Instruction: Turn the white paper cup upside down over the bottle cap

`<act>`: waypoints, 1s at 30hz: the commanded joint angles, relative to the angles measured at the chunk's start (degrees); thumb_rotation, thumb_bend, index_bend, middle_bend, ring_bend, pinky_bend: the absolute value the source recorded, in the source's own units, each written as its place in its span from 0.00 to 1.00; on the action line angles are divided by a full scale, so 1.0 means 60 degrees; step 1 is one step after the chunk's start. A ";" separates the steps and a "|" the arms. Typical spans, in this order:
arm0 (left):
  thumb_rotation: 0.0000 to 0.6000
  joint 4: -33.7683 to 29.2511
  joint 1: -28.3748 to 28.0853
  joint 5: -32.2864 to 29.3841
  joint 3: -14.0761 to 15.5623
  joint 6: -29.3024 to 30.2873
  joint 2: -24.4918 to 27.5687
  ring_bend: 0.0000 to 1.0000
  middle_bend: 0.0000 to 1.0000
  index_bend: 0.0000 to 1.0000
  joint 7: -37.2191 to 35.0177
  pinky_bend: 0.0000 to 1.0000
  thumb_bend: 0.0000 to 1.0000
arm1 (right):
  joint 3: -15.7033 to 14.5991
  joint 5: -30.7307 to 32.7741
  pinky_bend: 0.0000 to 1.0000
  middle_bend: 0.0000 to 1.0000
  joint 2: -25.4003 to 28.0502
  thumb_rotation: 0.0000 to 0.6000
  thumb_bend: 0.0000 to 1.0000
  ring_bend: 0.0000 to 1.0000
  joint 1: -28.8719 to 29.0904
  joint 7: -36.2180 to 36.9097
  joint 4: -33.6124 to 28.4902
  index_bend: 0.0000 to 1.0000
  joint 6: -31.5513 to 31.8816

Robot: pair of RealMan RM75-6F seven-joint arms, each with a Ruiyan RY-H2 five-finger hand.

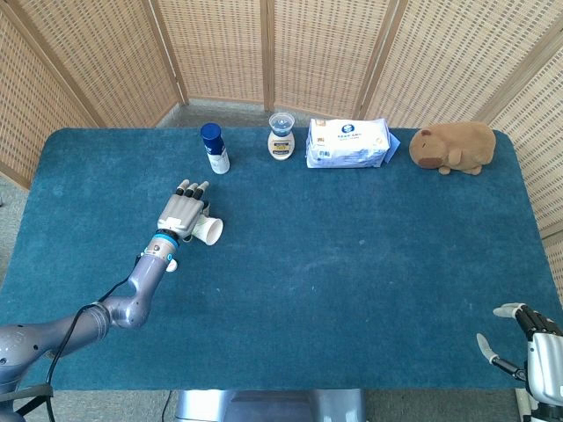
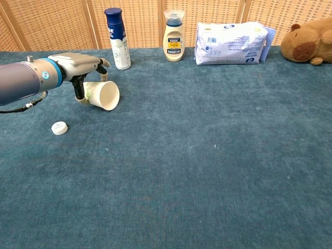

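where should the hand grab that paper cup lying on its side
Around the side wall, from above. The paper cup lies on its side, open mouth toward the robot's right, so thumb and fingers can straddle its round body. The left hand is already over it that way; full closure isn't clear.
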 commanded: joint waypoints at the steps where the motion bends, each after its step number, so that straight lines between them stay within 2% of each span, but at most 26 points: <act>1: 1.00 -0.0143 0.0046 0.0389 -0.0011 0.0312 0.0185 0.00 0.02 0.47 -0.0048 0.02 0.21 | 0.0003 -0.0021 0.40 0.37 -0.0007 0.70 0.32 0.39 -0.0007 0.0000 -0.0009 0.40 0.0025; 8: 1.00 -0.1100 0.0493 0.2197 0.0525 0.1578 0.1297 0.00 0.02 0.47 -0.0053 0.02 0.21 | -0.0021 -0.0146 0.40 0.37 -0.0090 0.70 0.32 0.39 0.0072 0.0075 0.0044 0.40 -0.0060; 14: 1.00 -0.2102 0.1110 0.3151 0.0987 0.2371 0.2249 0.00 0.02 0.47 -0.0308 0.02 0.21 | -0.0048 -0.0338 0.40 0.37 -0.0208 0.70 0.32 0.39 0.0176 0.0089 0.0065 0.40 -0.0120; 18: 1.00 -0.2723 0.1598 0.3842 0.1504 0.2861 0.2942 0.00 0.02 0.47 -0.0264 0.02 0.21 | -0.0098 -0.0481 0.40 0.37 -0.0268 0.70 0.32 0.39 0.0225 0.0062 0.0050 0.40 -0.0147; 25: 1.00 -0.3028 0.2311 0.4634 0.2254 0.3380 0.3666 0.00 0.02 0.47 0.0102 0.02 0.21 | -0.0183 -0.0734 0.40 0.37 -0.0347 0.70 0.32 0.39 0.0297 -0.0031 -0.0014 0.40 -0.0167; 30: 1.00 -0.3030 0.2536 0.4955 0.2446 0.3509 0.3853 0.00 0.02 0.47 0.0554 0.02 0.21 | -0.0251 -0.0841 0.40 0.37 -0.0396 0.70 0.32 0.39 0.0273 -0.0055 -0.0038 0.40 -0.0109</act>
